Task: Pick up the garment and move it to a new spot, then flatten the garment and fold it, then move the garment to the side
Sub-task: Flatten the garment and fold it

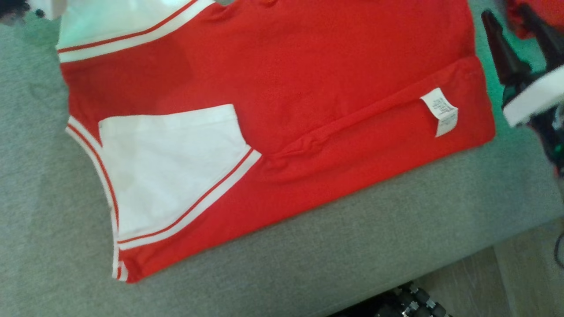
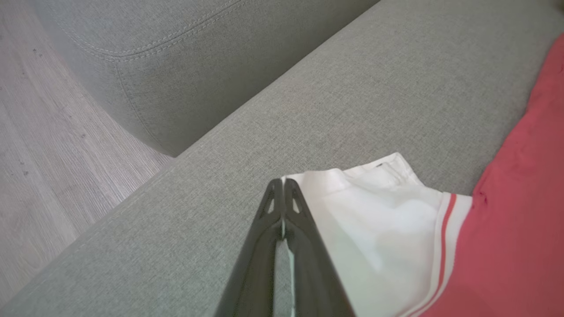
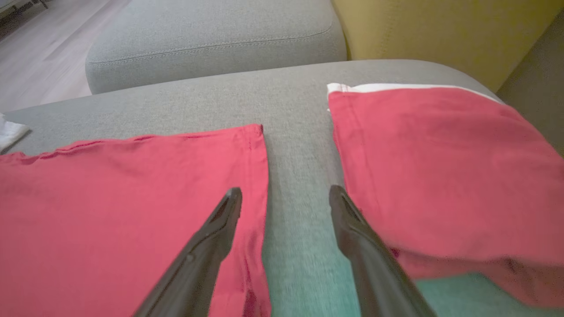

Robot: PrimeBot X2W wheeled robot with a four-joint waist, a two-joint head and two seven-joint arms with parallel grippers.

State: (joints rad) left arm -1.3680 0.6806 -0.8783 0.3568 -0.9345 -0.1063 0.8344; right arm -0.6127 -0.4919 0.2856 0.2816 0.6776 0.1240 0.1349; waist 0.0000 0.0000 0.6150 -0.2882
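Note:
The garment [image 1: 308, 88], a red shirt with white sleeves and red-striped trim, lies spread flat on the grey sofa seat [image 1: 396, 229]. One white sleeve [image 1: 172, 171] is folded onto its front, and a care label [image 1: 440, 111] shows near the hem. My left gripper [image 2: 282, 190] is shut, pinching the edge of the other white sleeve [image 2: 379, 220] at its corner. My right gripper [image 3: 285, 194] is open, hovering low past the garment's hem [image 3: 132, 198]. Its left finger [image 3: 220, 229] is over the red cloth. In the head view the right gripper [image 1: 504, 17] shows at the upper right.
A second folded red cloth [image 3: 423, 167] with a white edge lies just right of my right gripper, also seen as red cloth [image 1: 533, 13]. A grey ottoman [image 3: 211, 39] and a yellow cushion [image 3: 440, 31] lie beyond. Wood floor [image 2: 39, 145] borders the seat edge.

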